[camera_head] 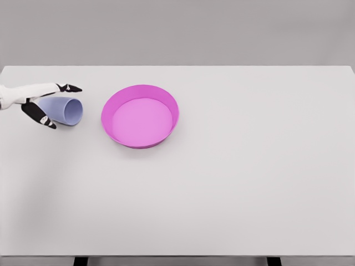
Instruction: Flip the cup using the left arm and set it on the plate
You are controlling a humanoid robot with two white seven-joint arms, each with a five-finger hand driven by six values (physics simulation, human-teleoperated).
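Left hand [47, 105] spread around the cup [65, 110], fingers above and below, not clearly gripping yet. Cup lying on its side on the table [249, 183], just left of the pink plate [140, 116]. Best to close firmly around the middle before lifting, then turn upright and set down inside the rim

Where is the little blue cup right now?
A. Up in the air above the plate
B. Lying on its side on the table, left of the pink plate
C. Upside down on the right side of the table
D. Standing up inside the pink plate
B: the small light-blue plastic cup lies on its side on the white table, left of the round pink plate, with the left hand around it.
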